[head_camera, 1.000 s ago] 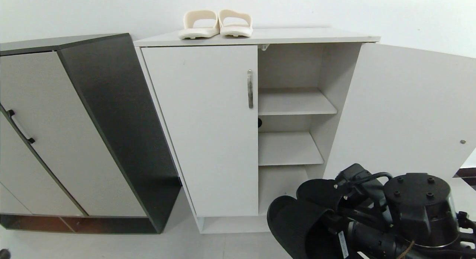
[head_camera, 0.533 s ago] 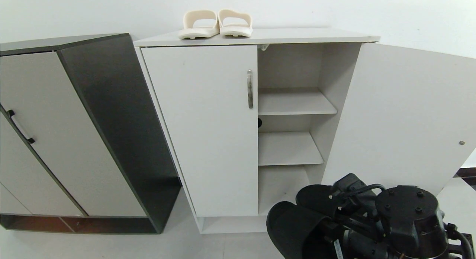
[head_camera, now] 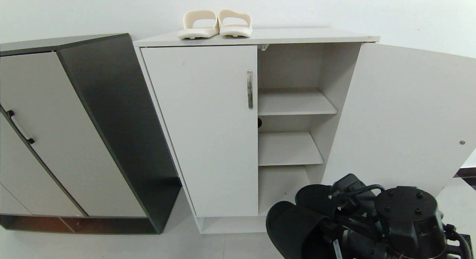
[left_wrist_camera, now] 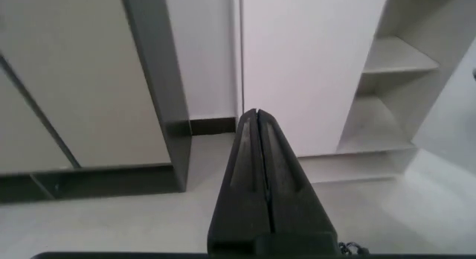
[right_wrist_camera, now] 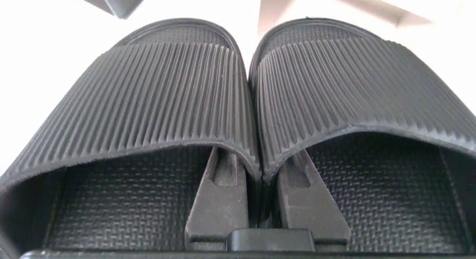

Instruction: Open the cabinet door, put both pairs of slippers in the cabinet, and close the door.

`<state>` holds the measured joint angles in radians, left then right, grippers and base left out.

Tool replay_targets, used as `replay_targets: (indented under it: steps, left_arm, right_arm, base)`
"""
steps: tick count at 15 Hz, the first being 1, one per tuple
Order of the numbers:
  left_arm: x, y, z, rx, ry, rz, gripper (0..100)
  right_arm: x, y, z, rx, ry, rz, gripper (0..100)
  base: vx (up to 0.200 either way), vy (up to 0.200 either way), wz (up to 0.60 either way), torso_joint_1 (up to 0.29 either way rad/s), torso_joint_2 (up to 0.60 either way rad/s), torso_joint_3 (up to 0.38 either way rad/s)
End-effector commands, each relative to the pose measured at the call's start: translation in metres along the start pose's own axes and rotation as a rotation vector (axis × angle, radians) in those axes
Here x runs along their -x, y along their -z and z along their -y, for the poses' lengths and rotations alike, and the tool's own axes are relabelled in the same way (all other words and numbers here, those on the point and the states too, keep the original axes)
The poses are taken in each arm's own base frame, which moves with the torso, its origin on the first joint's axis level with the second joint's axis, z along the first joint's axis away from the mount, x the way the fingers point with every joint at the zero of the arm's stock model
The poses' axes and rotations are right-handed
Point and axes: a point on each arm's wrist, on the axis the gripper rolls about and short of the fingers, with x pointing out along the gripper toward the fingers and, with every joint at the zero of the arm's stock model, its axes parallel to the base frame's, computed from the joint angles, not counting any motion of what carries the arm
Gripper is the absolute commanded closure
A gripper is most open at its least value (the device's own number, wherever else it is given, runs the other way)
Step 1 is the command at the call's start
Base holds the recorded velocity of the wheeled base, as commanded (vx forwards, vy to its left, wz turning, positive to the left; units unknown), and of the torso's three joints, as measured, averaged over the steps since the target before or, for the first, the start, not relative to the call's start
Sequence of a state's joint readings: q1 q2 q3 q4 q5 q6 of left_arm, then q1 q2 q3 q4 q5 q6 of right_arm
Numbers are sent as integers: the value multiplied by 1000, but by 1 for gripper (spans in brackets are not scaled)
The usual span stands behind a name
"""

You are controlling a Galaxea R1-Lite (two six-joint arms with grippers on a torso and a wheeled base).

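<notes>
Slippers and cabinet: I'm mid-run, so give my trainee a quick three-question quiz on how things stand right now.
1. True or false: the cream slippers already lie on a shelf inside the white cabinet.
2. Pick one: what does the right claw hold? A) the black slippers B) the cream slippers C) nothing
3. Fill the gap: the left claw, which holds nothing, is ____ (open or shut).

Key: 1 false, they sit on top of the cabinet; 2 A; 3 shut.
</notes>
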<state>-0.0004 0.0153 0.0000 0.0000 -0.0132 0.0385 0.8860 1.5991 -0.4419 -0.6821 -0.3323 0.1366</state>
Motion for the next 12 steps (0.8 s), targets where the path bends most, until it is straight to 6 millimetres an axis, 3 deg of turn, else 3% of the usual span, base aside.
replay_targets:
  steps: [1,10,12]
  left_arm:
    - [1,0,0,-8,6,13,100]
    - [1,0,0,35,8,12,100]
    - [1,0,0,35,8,12,100]
  right_arm:
    - [1,-2,0,-9,1,26,100]
    - [1,-3,-1,-22,-5,62,100]
    - [2,6,0,-11,2,32,100]
  base:
    - [0,0,0,0,0,0]
    - [0,0,0,0,0,0]
    - [0,-200,0,-2,2,2]
